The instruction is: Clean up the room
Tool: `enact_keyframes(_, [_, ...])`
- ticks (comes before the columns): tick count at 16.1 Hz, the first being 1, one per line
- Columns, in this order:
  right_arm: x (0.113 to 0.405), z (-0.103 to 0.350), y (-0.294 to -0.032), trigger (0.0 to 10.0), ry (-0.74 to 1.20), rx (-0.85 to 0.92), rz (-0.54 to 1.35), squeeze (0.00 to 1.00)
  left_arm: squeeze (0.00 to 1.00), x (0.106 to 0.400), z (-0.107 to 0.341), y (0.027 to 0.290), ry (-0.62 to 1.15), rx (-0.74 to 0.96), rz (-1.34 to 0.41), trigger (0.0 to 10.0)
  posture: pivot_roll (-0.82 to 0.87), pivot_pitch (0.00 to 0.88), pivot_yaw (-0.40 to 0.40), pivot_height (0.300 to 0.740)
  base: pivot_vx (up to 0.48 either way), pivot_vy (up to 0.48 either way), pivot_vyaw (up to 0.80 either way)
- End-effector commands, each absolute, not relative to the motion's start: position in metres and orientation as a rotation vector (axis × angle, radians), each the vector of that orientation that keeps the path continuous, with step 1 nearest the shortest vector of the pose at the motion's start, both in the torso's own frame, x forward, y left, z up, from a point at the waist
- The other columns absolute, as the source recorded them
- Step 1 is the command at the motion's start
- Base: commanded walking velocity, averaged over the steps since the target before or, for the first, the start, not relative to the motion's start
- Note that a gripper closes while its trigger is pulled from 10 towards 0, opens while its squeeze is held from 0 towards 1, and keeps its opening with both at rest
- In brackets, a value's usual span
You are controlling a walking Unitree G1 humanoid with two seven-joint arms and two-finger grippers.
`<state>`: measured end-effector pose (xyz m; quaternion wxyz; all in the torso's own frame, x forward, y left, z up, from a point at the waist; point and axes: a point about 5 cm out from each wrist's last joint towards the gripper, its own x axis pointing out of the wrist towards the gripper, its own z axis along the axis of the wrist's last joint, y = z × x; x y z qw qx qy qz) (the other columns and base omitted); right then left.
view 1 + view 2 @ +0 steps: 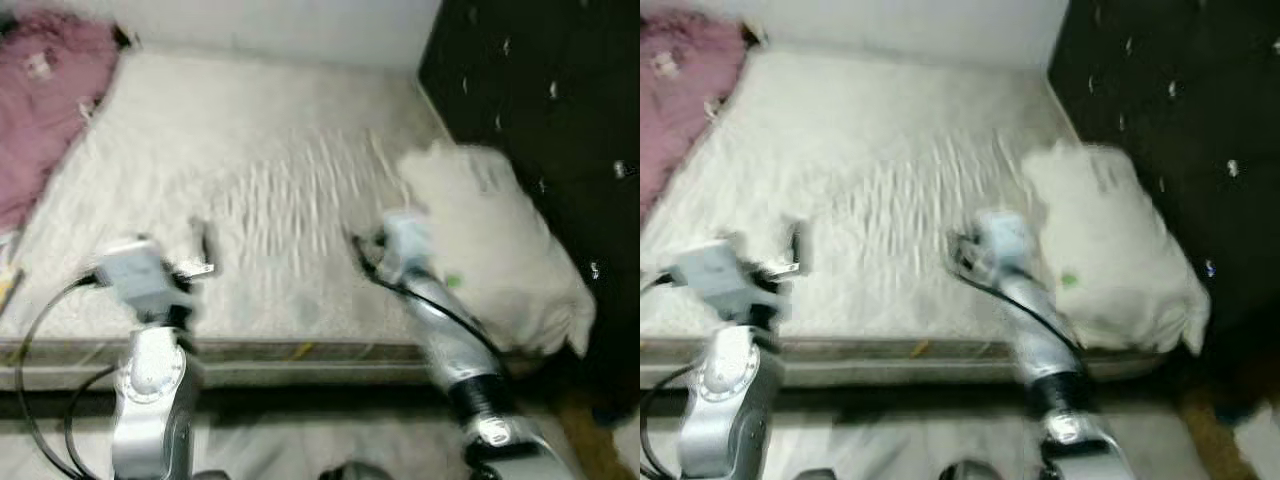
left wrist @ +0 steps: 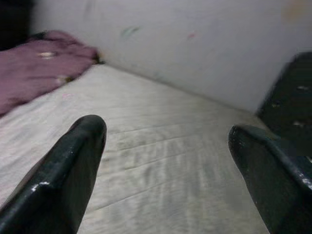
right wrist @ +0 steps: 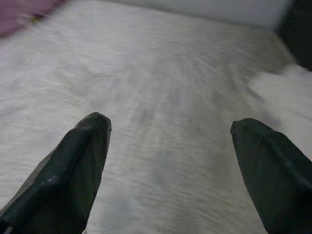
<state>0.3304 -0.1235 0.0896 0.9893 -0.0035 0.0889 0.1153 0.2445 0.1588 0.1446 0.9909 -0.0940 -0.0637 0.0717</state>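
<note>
two grippers hovering over a rumpled bed

the left gripper [image 2: 165,161] and right gripper [image 3: 168,161] are hanging wide-jawed above the white, wrinkled fabric mattress [image 1: 250,150]. a soft white pillow [image 1: 500,240] is lying by the black tufted headboard [image 1: 540,80]; a crumpled pink blanket [image 1: 45,90] is sitting at the far left corner.

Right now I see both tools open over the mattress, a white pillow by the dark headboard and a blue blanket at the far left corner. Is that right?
Not quite: the blanket is pink, as the left eye view shows. The rest stands: left tool and right tool open over the mattress, white pillow by the dark headboard.
</note>
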Motion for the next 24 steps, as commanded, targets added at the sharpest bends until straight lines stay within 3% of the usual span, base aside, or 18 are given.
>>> enact_keyframes(1, [0.3331,0.0976,-0.1100,10.0,0.149,0.005,0.261,0.00,0.00,0.2428,0.1468,0.1630,-0.139,-0.188,0.163,10.0,0.14,0.043,-0.109,0.740,0.337,0.000,0.00])
enact_keyframes(6, [0.3332,0.0961,-0.1101,10.0,0.154,0.009,0.256,0.00,0.00,0.2452,0.1410,0.1631,-0.101,-0.203,0.189,10.0,0.14,0.045,-0.107,0.740,0.000,0.000,0.00])
enact_keyframes(9, [0.3344,0.0956,-0.1106,10.0,0.157,0.009,0.253,0.00,0.00,0.2465,0.1417,0.1625,-0.105,-0.206,0.180,10.0,0.14,0.047,-0.108,0.740,0.000,0.480,-0.65])
enact_keyframes(24, [0.3345,0.0951,-0.1104,10.0,0.158,0.006,0.269,0.00,0.00,0.2459,0.1419,0.1617,-0.108,-0.220,0.193,10.0,0.13,0.045,-0.112,0.740,0.000,0.480,0.00])
